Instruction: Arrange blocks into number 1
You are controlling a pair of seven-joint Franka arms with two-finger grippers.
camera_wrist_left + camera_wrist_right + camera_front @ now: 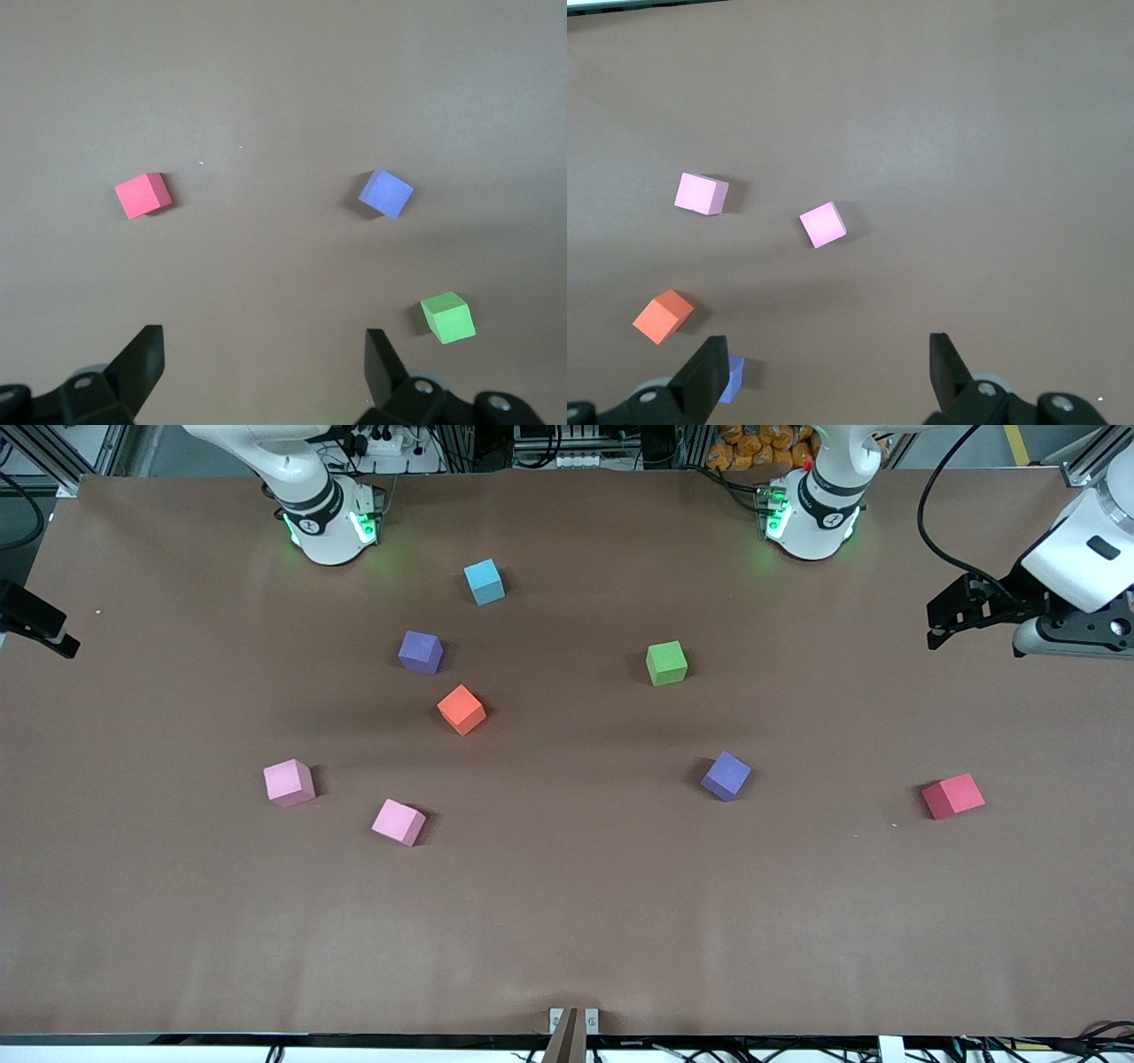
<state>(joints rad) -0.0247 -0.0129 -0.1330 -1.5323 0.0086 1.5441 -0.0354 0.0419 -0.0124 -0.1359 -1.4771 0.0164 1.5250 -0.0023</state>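
Note:
Several blocks lie scattered on the brown table (567, 921): light blue (484, 582), purple (420, 652), orange (462, 709), green (666, 663), a second purple (726, 776), red (953, 796) and two pink (289, 783) (399, 822). My left gripper (939, 620) hangs open and empty over the left arm's end of the table. In its wrist view the left gripper (264, 350) looks down on the red (143, 195), purple (386, 193) and green (448, 317) blocks. My right gripper (828, 354) hangs open over the right arm's end. Below it are two pink blocks (702, 193) (824, 224), the orange one (663, 316) and a purple one (733, 379).
The two arm bases (330, 522) (811, 518) stand at the table's edge farthest from the front camera. A small metal clamp (573, 1020) sits at the nearest edge. Only part of the right gripper (40, 624) shows at the front view's border.

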